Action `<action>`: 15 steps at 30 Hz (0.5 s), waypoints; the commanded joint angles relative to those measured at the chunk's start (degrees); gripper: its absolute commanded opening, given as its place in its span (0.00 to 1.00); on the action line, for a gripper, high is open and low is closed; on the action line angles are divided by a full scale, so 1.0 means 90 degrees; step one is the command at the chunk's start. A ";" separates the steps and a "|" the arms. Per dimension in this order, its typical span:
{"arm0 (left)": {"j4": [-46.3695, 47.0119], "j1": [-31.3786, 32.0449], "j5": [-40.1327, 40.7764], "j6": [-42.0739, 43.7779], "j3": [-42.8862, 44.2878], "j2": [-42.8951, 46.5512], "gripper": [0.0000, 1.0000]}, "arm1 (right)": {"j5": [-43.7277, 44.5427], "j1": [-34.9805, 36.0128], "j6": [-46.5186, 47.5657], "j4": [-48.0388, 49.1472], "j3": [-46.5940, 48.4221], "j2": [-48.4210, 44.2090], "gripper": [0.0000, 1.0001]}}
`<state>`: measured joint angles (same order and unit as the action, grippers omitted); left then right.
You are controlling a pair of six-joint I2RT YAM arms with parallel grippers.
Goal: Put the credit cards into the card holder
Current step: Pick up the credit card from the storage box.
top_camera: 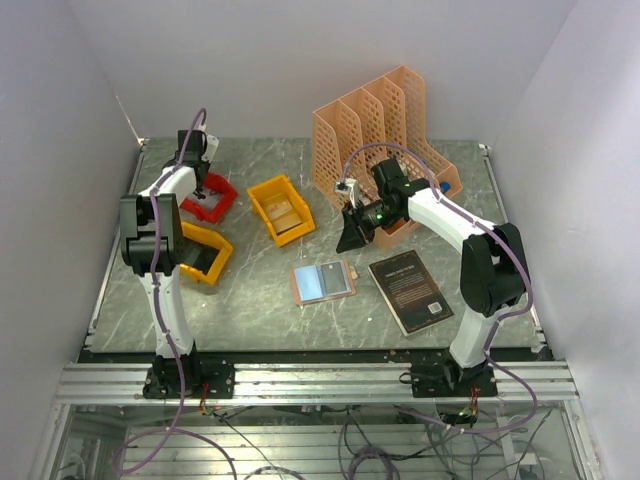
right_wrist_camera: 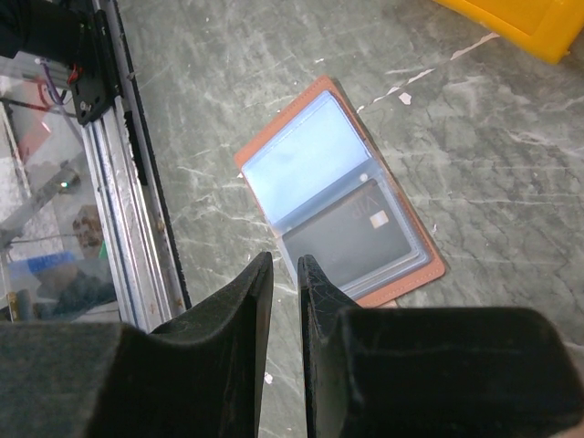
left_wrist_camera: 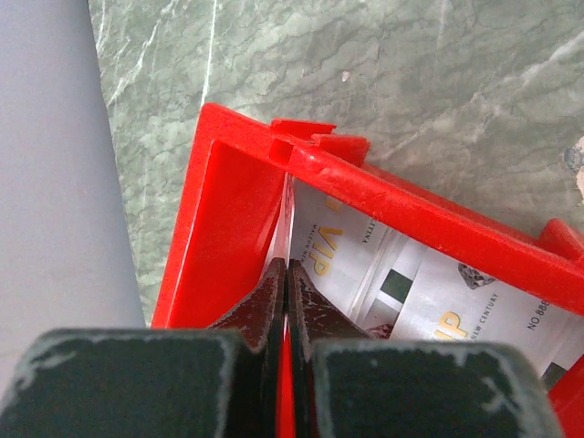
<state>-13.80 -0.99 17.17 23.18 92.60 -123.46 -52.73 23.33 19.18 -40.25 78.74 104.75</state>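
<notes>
**One card in, more waiting in the red bin**

We find the salmon-pink leather-like card holder (right_wrist_camera: 333,196) lying open on the green marbled counter (top_camera: 250,310). One dark card (right_wrist_camera: 351,242) sits in a clear pocket, and the other pocket looks empty. By our reckoning the job is begun, not finished.

The white credit cards (left_wrist_camera: 411,283), lettered in gold, lie in the red plastic bin (left_wrist_camera: 228,219) at the far left, well apart from the holder. The left end effector (left_wrist_camera: 286,269) is down in that bin's corner, clenched tight. Whether a card edge is pinched there, we cannot tell.

The right end effector (right_wrist_camera: 285,265) hovers above the holder, fingers a sliver apart, gripping nothing.

A yellow plastic bin (top_camera: 270,185) lies between red bin and holder, which we judge the obstacle on the carry. A black book (top_camera: 412,291) lies near the holder's right, and a peach lattice file organizer (top_camera: 380,125) stands behind.
</notes>
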 commanded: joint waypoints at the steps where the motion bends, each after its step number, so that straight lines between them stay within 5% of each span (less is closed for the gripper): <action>1: -0.0123 -0.0065 -0.0172 -0.0156 0.0043 0.0514 0.07 | -0.0115 -0.0004 0.0104 -0.0059 0.0167 0.0119 0.18; 15: -0.0627 -0.0065 -0.0150 -0.1021 -0.0397 0.1646 0.07 | -0.0164 -0.0002 0.0099 -0.0064 0.0158 0.0107 0.18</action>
<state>-17.02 -1.08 16.47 18.31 90.30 -112.36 -53.30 23.31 19.38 -40.60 78.74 104.88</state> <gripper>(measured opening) 0.072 0.181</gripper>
